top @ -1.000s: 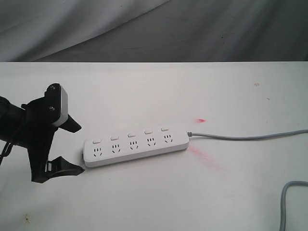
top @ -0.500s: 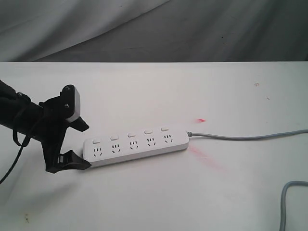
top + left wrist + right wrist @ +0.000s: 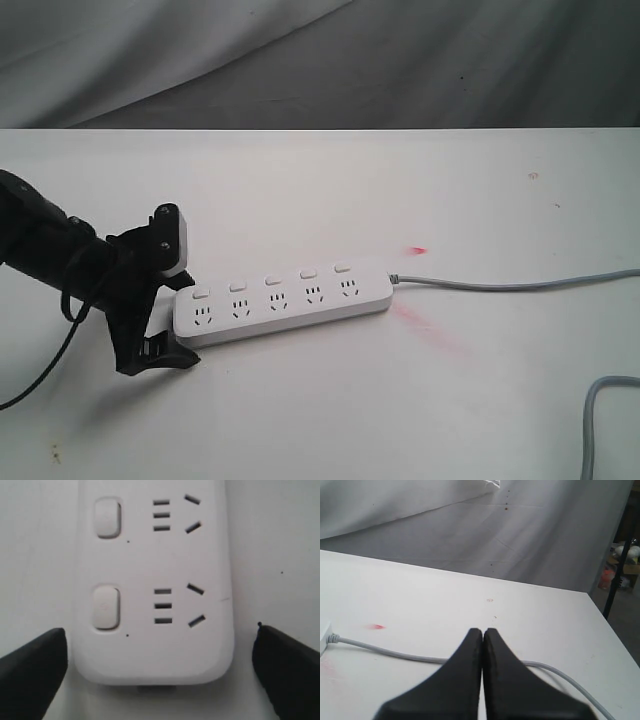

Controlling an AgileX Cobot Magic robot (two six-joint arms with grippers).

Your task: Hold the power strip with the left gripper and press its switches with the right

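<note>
The white power strip (image 3: 283, 300) lies flat on the table, its grey cord (image 3: 500, 285) running off to the right. Its switches (image 3: 272, 279) form a row along the far side. My left gripper (image 3: 190, 320) is open, one finger on each side of the strip's left end, with small gaps to the plastic. In the left wrist view the strip's end (image 3: 155, 580) and two switches (image 3: 106, 607) sit between the fingertips (image 3: 35, 665). My right gripper (image 3: 483, 630) is shut on nothing, above the table near the cord (image 3: 395, 652); the exterior view does not show it.
Red marks (image 3: 418, 250) stain the white table (image 3: 320, 190) near the cord end of the strip. A second grey cord loop (image 3: 600, 420) lies at the front right. A grey cloth backdrop (image 3: 400, 60) hangs behind the table.
My left gripper has moved right and lowered toward the strip; its fingers now straddle the strip's left end. The strip has not moved.
</note>
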